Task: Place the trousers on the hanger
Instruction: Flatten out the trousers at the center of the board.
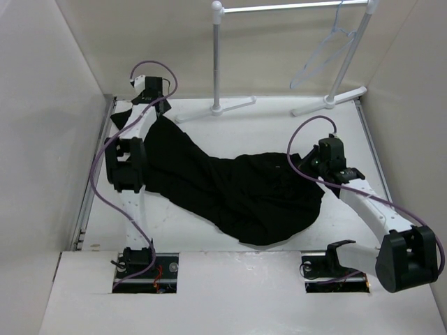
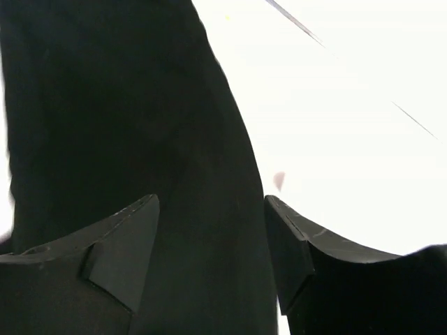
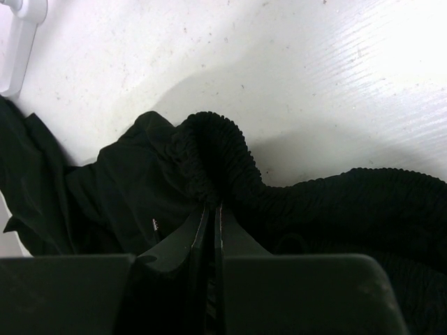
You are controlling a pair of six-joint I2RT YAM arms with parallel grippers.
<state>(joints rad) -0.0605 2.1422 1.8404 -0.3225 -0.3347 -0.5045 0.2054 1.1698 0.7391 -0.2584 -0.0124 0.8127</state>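
The black trousers (image 1: pixel 237 188) lie crumpled on the white table, one leg running to the back left. The pale hanger (image 1: pixel 318 59) hangs by its hook from the rack's rail at the back right. My left gripper (image 1: pixel 158 110) is at the far end of that leg. In the left wrist view it (image 2: pixel 209 234) is open, with the leg fabric (image 2: pixel 126 118) lying between its spread fingers. My right gripper (image 1: pixel 316 167) is at the garment's right edge. In the right wrist view it (image 3: pixel 211 207) is shut on the ribbed elastic waistband (image 3: pixel 209 150), pinched up into a ridge.
A white garment rack (image 1: pixel 218 63) stands at the back, its feet (image 1: pixel 234 106) on the table. White walls close in on the left and right. Bare table (image 1: pixel 272 129) shows behind the trousers and to their right.
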